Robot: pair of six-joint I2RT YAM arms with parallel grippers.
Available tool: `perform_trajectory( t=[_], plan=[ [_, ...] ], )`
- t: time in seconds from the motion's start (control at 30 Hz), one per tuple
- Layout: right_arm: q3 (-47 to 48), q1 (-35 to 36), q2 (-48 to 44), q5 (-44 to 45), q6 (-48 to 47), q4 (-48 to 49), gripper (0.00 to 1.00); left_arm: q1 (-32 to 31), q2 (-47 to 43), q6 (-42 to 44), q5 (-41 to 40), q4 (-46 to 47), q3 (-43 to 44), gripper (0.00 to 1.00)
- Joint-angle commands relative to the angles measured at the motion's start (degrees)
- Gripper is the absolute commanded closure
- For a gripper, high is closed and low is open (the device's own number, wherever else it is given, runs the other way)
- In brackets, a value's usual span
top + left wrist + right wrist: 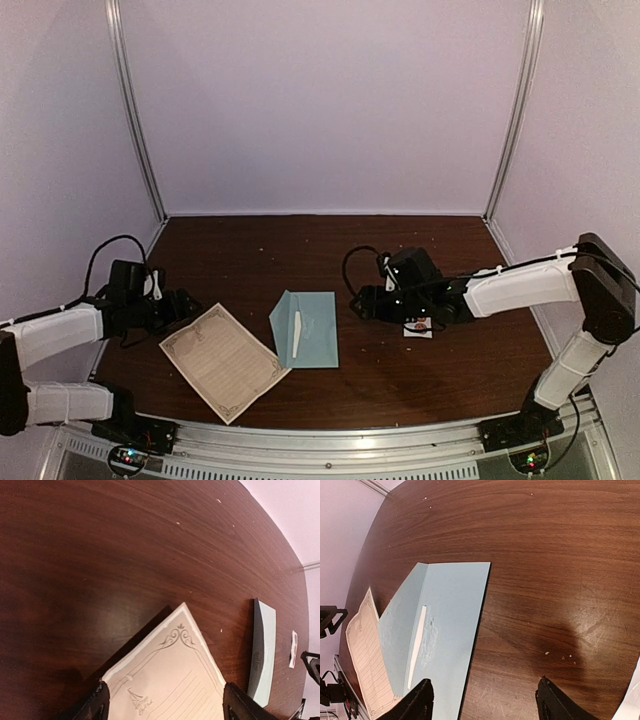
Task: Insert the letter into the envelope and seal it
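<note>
Letter (222,362): flat on the dark wooden desk (450,260), printed side up. Its long axis slants from far-left to near-right, and its far corner sits just ahead of the left claw (185,305), which is spread and empty, so the left arm is judged the nearer one. Envelope (305,328): just right of the letter, flap open toward it, with a white strip (297,332) lying on it; the right claw (358,303) is spread and empty close beside its right edge. Surround: pale walls (320,100), metal corner posts (135,110).

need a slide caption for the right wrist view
Open right gripper over the wooden table, facing the light blue envelope with its white strip; cream letter beyond.
</note>
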Motion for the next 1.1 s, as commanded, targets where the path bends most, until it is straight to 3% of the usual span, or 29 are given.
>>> perform_trajectory(
  t=[0.0, 0.2, 0.63, 1.07],
  plan=[
    [-1.4, -0.2, -2.9, 2.4, -0.4, 0.9, 0.28, 8.1, -5.7, -2.3, 5.7, 3.0, -5.7, 0.2],
    [-1.9, -0.5, -3.3, 2.7, -0.6, 0.8, 0.26, 14.5, -13.6, -3.6, 1.5, -3.5, -8.4, 0.15],
    [-1.8, -0.7, -2.0, 1.4, -0.3, 2.0, 0.26, 15.1, -21.8, -17.1, 1.8, -5.9, -16.8, 0.14],
    [-1.2, -0.8, -1.0, 0.6, 0.1, 2.5, 0.26, 15.1, -27.5, -19.5, -0.7, -12.1, -17.1, 0.09]
  ],
)
